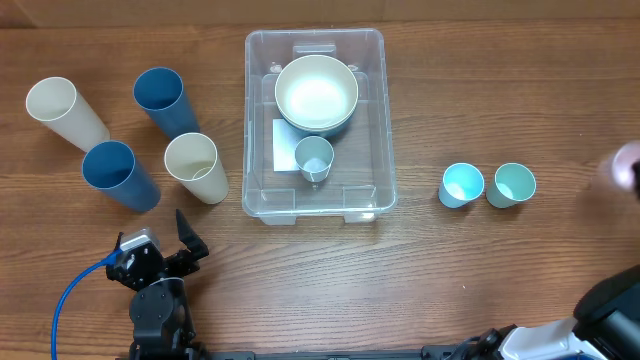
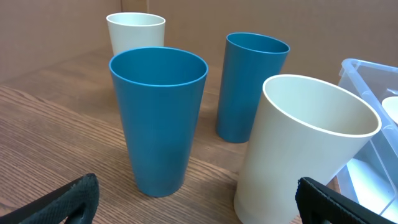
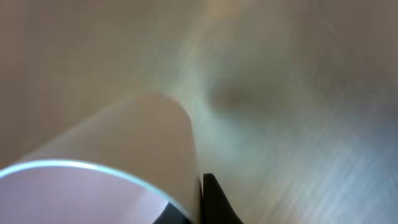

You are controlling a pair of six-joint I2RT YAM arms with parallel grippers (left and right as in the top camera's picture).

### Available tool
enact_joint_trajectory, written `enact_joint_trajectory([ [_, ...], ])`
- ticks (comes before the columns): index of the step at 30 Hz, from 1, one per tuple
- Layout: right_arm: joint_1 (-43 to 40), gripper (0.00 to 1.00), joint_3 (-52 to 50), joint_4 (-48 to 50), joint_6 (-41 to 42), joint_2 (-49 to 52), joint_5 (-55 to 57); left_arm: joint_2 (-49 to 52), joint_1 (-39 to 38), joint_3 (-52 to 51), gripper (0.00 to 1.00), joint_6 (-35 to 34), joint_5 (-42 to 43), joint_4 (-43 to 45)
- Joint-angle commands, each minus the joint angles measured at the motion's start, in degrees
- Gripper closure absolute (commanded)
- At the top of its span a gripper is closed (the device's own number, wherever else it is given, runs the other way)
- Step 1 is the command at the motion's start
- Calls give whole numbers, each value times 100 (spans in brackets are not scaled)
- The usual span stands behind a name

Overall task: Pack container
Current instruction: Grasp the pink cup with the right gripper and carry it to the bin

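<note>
Blurred smooth pale-pink cup [image 3: 93, 186] touches right gripper [image 3: 180, 214]; grip unclear. Left gripper [image 2: 199, 205], front-left bench corner, gapes wide, empty, facing tapered blue plastic cup [image 2: 158, 118].

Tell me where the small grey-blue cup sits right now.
In the overhead view, the small cup stands inside the container, near its middle, just on the robot's side of the white bowl and at the right edge of the white label.
</note>
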Motion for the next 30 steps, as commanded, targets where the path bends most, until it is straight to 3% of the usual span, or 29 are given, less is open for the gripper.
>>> enact_joint_trajectory([
  [1,841,96,1187,-380,-428,-61,-417,-28,26,-13,0,116,-109,0],
  [6,2885,96,2424,-1021,-1040,-61,-428,-28,26,-13,0,116,-109,0],
  [15,6236,96,2500,-1132,-1069,164,52,-28,26,-13,0,116,-109,0],
  [20,7145,96,2500,-1130,-1069,649,243,-28,26,-13,0,116,-109,-2],
  [30,7530,96,2127,-957,-1047,1342,238,-28,26,-13,0,116,-109,-2],
])
